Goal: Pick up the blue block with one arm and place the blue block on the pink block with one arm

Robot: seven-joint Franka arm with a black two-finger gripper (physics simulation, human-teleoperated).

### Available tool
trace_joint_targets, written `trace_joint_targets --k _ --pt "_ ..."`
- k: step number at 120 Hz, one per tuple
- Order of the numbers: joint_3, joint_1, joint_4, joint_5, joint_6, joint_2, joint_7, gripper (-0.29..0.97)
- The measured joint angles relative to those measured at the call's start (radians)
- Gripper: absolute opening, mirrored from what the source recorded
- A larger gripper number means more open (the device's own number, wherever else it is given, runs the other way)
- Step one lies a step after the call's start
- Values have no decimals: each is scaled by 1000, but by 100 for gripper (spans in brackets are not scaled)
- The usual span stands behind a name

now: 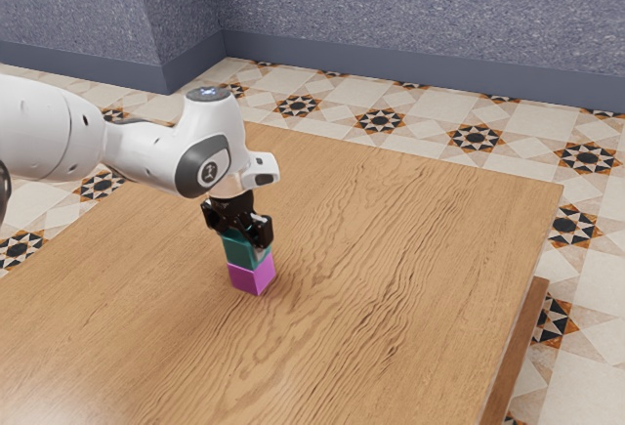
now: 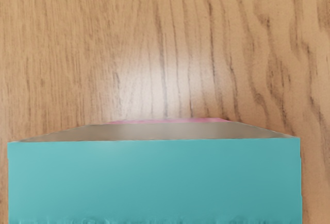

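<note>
blue block [image 2: 154, 180] snug between the black fingers [image 1: 261, 233], atop the pink block [image 1: 252, 276]

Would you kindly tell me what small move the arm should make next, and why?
Probably open the gripper: it is shut on the blue block, which appears to rest squarely on the pink block, so letting go should leave the stack standing.

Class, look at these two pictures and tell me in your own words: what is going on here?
A single robot arm's gripper has its jaws closed on the blue block, which looks rather teal. That block sits on top of the pink block, near the middle of the wooden table. The stack looks made, but the gripper has not yet let go.
</note>
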Motion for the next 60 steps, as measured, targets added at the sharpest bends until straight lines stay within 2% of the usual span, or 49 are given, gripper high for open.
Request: trace_joint_targets --k 17,28,43,52,60 --pt "-2 -3 1 3 -2 -7 7 58" --pt "-4 -11 22 18 -23 -55 11 62" --pt "-13 -8 46 32 -90 -177 15 64" --pt "-30 2 52 35 -167 -276 18 65" --pt "-54 20 62 36 -239 -316 19 66"
